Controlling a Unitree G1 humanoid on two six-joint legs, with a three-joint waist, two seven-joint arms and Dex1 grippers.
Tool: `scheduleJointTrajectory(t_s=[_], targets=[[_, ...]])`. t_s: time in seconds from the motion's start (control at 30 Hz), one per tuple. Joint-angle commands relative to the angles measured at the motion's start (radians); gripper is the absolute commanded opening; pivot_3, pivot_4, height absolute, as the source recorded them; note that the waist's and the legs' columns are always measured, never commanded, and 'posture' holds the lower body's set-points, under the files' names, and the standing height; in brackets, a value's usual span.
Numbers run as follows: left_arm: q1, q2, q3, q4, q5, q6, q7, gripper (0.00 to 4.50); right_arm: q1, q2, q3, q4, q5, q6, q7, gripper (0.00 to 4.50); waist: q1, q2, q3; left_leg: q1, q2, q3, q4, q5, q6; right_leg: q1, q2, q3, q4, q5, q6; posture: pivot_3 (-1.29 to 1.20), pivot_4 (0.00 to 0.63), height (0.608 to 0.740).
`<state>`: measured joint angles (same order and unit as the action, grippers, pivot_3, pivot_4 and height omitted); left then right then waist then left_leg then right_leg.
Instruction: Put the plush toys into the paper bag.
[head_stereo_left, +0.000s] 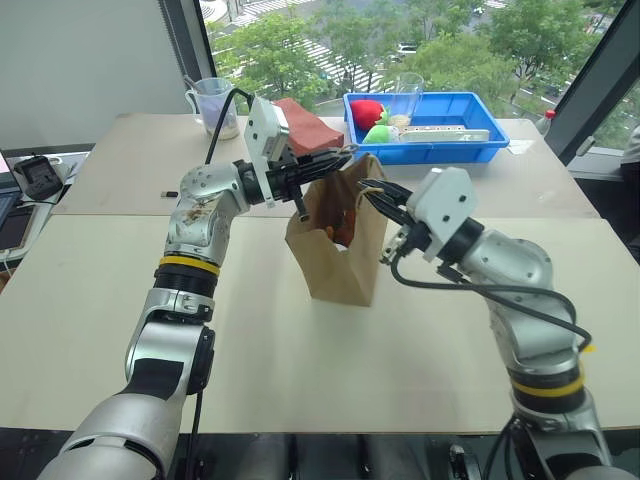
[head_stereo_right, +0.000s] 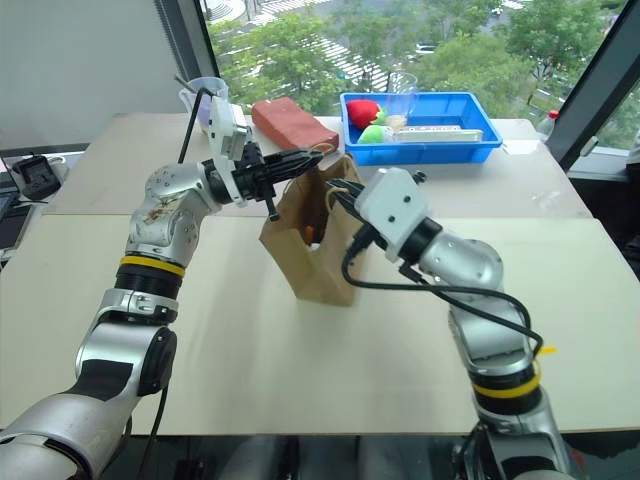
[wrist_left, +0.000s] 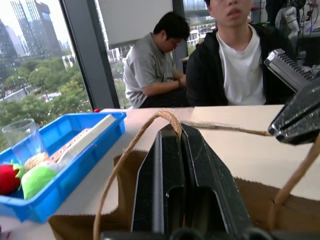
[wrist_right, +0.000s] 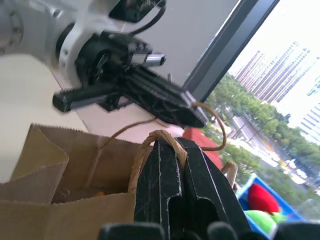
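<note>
The left gripper (head_stereo_left: 335, 157) was clamped on 1 twine handle (wrist_left: 131, 150) of the paper bag (head_stereo_left: 340, 255), its 2 black fingers pressed together with the loop arching over their tips. The right gripper (head_stereo_left: 372, 189) was likewise closed on the other handle (wrist_right: 161, 138), that loop pinched between its fingers at the bag's opposite rim. Both grippers met over the bag's mouth from either side, holding it upright. The bag stood on the worktop (head_stereo_left: 300, 350) near its middle, just on the near side of the seam between the 2 tables. Inside its open mouth something orange-brown (head_stereo_left: 343, 228) showed, too hidden to identify as a plush toy.

Behind the bag lay a reddish-brown block (head_stereo_right: 292, 124). A blue tray (head_stereo_left: 425, 128) sat toward the far right corner, holding a red round item (head_stereo_left: 366, 111), a green one (head_stereo_left: 377, 133) and a clear cup (head_stereo_left: 408, 92). A measuring jug (head_stereo_left: 215, 106) stood at the far left. 2 people (wrist_left: 235, 65) sat beyond the table.
</note>
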<state>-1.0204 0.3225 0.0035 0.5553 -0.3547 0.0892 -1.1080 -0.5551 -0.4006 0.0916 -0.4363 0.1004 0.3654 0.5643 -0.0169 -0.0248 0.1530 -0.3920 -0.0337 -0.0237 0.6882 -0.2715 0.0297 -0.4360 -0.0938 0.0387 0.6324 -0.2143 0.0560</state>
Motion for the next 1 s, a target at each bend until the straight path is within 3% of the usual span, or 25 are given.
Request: scheduleJointTrajectory(t_s=[0.03,0.7,1.0], targets=[[-0.054,0.013,0.027,-0.004,0.000,-0.018,0.011,0.00,-0.057,0.033,-0.008,-0.004,0.034,0.041,-0.024,0.02,0.002,0.000,0.000,0.000,0.000,0.000,0.000,0.000,0.000,0.000,0.000,0.000,0.000,0.000,0.000,0.00,0.150,0.740],[0.035,0.055,0.016,-0.242,-0.076,0.184,-0.072,0.00,-0.106,0.034,0.087,0.082,0.024,0.126,-0.006,0.02,-0.004,0.000,0.000,-0.002,0.000,-0.001,0.004,0.000,0.000,-0.001,0.000,-0.001,0.009,0.000,0.000,0.00,0.150,0.740],[-0.017,0.056,0.024,-0.245,-0.087,0.203,-0.060,0.00,-0.170,0.044,0.061,0.103,0.045,0.108,0.000,0.02,0.000,0.000,0.000,-0.002,0.000,-0.001,0.005,0.000,0.000,-0.001,0.000,-0.002,0.010,0.000,0.000,0.00,0.150,0.740]])
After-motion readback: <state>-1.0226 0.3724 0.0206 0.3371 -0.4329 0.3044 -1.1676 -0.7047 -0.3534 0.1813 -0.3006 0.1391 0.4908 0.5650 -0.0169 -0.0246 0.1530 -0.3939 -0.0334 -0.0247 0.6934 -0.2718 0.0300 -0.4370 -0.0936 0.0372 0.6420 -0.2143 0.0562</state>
